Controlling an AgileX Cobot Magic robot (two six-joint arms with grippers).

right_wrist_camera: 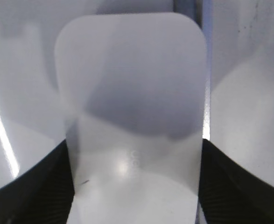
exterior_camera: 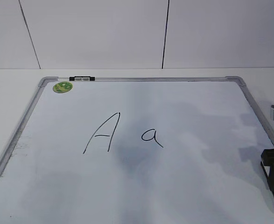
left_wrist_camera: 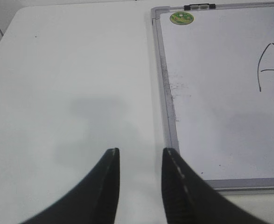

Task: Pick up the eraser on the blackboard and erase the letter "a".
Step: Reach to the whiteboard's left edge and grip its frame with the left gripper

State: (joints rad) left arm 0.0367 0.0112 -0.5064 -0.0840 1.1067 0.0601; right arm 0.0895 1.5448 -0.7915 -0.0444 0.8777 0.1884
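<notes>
The blackboard (exterior_camera: 183, 186), a white dry-erase board in a grey frame, lies flat and fills most of the exterior view. On it the capital A (exterior_camera: 101, 133) and, just to its right, the letter "a" (exterior_camera: 152, 136) are both whole and unsmudged, so no erasing has been done.

The eraser (right_wrist_camera: 132, 121) fills the right wrist view as a pale rounded block, with the dark fingers (right_wrist_camera: 29, 186) of the right gripper (right_wrist_camera: 134, 182) flanking its near end on both sides. The jaws look set against its long sides, so I judge it gripped, though the contact lines are blurred. In the exterior view that gripper sits at the near right edge of the board, well apart from the "a". Left to do: carry the eraser left to the "a" and wipe it without catching the A.

The left gripper (left_wrist_camera: 139, 161) hovers over the bare table (left_wrist_camera: 71, 84), just off the board's left frame, jaws part-spread and holding nothing.

A small green sticker (exterior_camera: 62, 87) sits at the far left corner.

Whether the eraser is lifted or rests on the board cannot be told. Its black base shows only as a dark edge, and the exterior view cuts the right gripper off at the frame edge.
</notes>
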